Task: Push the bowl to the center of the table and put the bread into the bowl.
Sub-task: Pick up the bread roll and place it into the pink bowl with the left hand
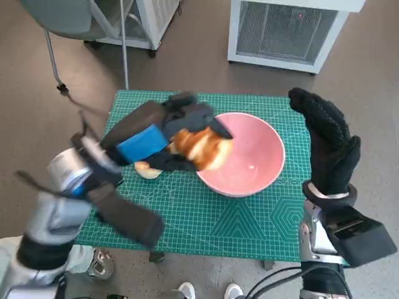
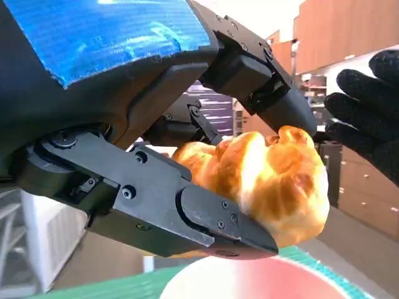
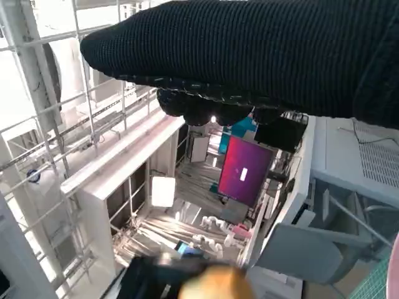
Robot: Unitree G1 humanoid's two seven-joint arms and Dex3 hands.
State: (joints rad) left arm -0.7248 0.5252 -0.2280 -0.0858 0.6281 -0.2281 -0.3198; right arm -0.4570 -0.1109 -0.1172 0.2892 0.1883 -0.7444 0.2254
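Green mat (image 1: 206,212) on table: one pink bowl (image 1: 252,168), one bread (image 1: 202,148) gripped by left hand (image 1: 163,134) over bowl's rim; right hand (image 1: 327,140) beside bowl, spread, empty.

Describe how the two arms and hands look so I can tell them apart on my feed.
The left hand is black and angular, with visible screws and blue tape across its back, on a pale silver forearm. The right hand wears a black knitted glove above a silver wrist ring.

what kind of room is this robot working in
Probably an indoor lab or workshop, not a kitchen: a small table under a green cutting mat, a white vented appliance on a bare floor, and white wire shelving in the right wrist view.
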